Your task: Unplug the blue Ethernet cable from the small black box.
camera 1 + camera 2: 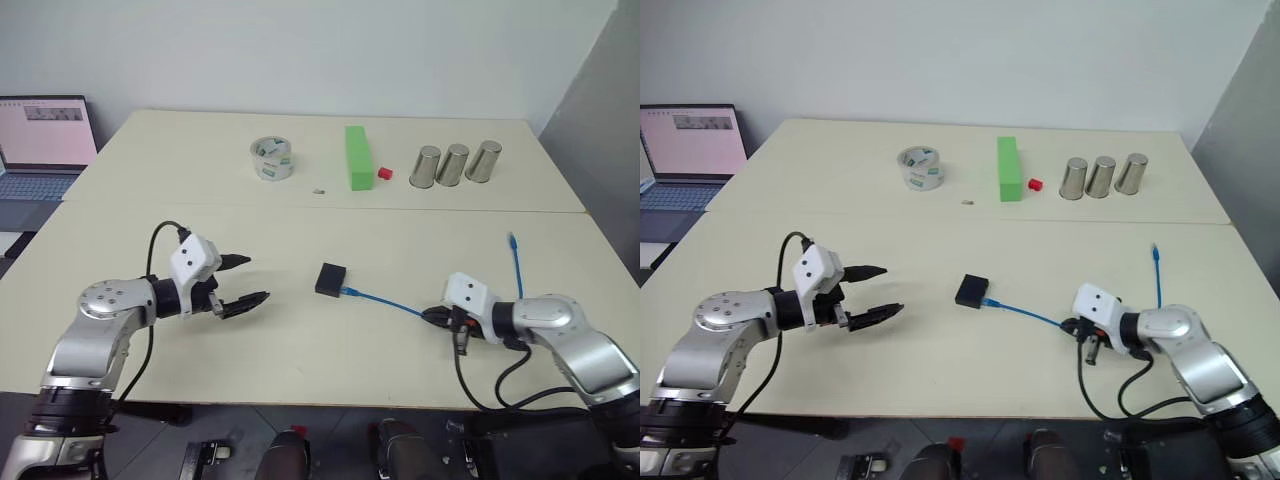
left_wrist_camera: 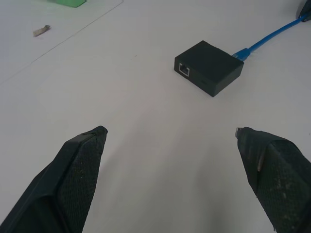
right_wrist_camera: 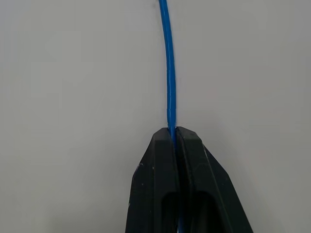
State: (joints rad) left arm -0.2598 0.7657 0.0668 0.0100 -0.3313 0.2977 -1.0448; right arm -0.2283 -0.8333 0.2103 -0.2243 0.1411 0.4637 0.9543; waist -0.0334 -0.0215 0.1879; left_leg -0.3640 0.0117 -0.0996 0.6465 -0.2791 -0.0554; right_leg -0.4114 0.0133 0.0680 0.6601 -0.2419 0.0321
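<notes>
though plugged, one blue ethernet cable (image 1: 385,299) (one small black box (image 1: 331,279))

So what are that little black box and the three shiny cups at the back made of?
The box looks like matte black plastic: dull, even surface, no glare, moulded edges. The three cups look like bare metal, probably steel or aluminium: silvery sides with bright reflections. I can't confirm either by sight alone.

Small matte black box (image 1: 331,279) flat at surface centre, one empty port showing. Thin blue cable (image 1: 385,300) plugged into its side toward 4 o'clock, running off that way, pinched between the shut fingers of the right end effector (image 3: 174,133), free plug end lying beyond toward 1 o'clock.
</notes>
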